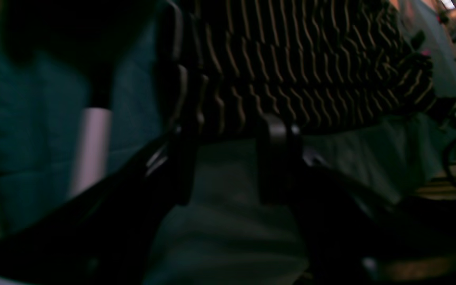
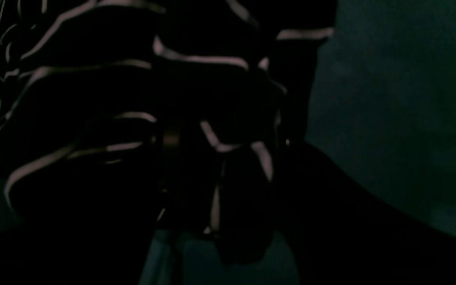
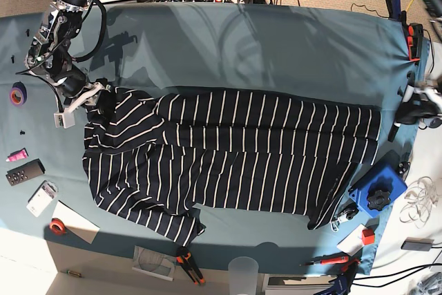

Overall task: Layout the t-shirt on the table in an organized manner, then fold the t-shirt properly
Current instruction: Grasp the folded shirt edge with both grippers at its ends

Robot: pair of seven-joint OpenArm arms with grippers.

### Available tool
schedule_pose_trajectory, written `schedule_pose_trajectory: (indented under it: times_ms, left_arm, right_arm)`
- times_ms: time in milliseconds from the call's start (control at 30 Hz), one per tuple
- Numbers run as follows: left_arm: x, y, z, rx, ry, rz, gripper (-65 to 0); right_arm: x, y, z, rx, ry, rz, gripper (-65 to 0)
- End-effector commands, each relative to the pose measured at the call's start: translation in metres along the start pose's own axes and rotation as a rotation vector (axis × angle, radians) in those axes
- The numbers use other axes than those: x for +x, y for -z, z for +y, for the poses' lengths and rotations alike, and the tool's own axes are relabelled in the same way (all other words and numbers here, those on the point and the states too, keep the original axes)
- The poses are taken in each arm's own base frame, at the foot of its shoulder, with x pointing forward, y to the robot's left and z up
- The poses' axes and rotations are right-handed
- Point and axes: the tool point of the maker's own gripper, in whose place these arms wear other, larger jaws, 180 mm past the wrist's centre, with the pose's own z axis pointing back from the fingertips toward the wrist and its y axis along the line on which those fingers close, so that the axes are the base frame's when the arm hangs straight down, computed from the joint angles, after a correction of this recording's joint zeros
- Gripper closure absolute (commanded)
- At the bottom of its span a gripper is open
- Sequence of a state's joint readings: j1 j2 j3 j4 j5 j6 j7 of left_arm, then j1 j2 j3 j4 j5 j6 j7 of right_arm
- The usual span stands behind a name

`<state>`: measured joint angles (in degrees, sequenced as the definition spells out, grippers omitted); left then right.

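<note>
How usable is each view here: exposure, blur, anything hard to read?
Base view: evenly lit and sharp, with the t-shirt and table clear. Left wrist view: dim and motion-blurred, stripes smeared, left claw a dark silhouette. Right wrist view: badly underexposed, only pale stripes readable, right claw barely separable from the cloth.

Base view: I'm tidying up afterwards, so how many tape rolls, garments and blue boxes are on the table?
Tape rolls: 2 (purple tape roll, orange tape roll)
Garments: 1 (t-shirt)
Blue boxes: 1 (blue box)
Total: 4
</note>
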<state>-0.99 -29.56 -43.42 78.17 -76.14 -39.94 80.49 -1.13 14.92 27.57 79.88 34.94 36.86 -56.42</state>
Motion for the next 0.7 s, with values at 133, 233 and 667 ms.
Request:
schedule_pose_trajectory:
  times_ms: [133,233,667]
  left_arm:
    - [-0.008,0.032,-0.02,-0.055,-0.002,-0.005,-30.6]
    - [-0.009,0.044,0.0,0.071,0.004,-0.03,-30.5]
    - [-0.02,0.048,0.028,0.183,-0.086,-0.039,-31.2]
  right_arm:
    - [-0.009,-0.002,-0.008,-0.036,-0.016,0.063,-27.5]
    - [-0.012,-0.003,-0.008,-0.036,-0.016,0.078,-27.5]
    - [-0.013,-0.003,-0.008,-0.036,-0.016,0.086,-27.5]
